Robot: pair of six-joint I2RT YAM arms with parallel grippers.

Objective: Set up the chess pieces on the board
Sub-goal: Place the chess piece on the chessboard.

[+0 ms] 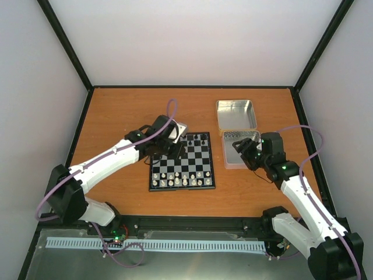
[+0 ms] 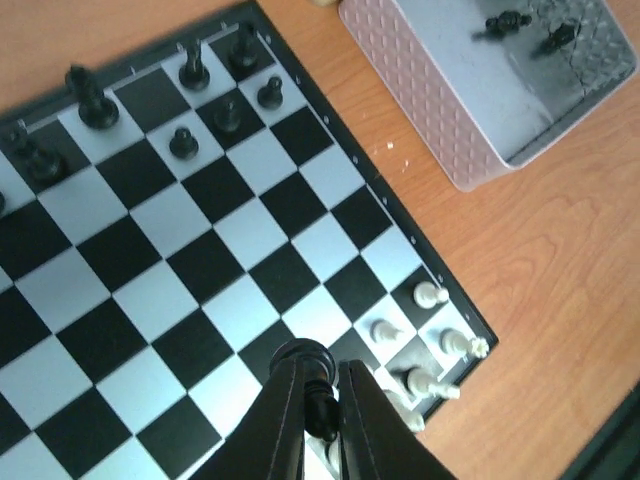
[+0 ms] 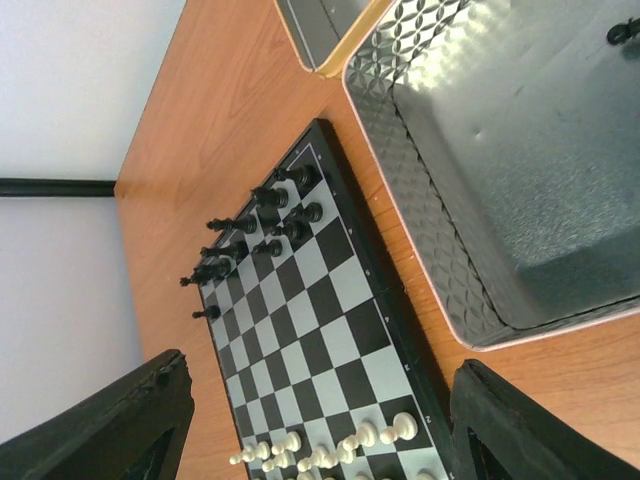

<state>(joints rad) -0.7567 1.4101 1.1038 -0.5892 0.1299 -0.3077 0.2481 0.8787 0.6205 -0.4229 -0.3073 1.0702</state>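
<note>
Black pieces [image 2: 183, 143] (most of the set) stand on the far rows of the board [image 2: 180, 260]; at least two more lie in the tin [image 2: 440, 120]. Left tool [image 2: 318, 385] is clenched on another piece [image 2: 305, 358] above the board; right tool [image 1: 243, 151] hangs released. Only a few remain, I judge.

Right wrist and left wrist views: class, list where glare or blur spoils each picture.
Right wrist view: glare whitens the tin's embossed wall; the right gripper's fingers are dark and soft-edged. Left wrist view: the left gripper, shut on a black piece, looks soft near the lens; the board is sharp.
</note>
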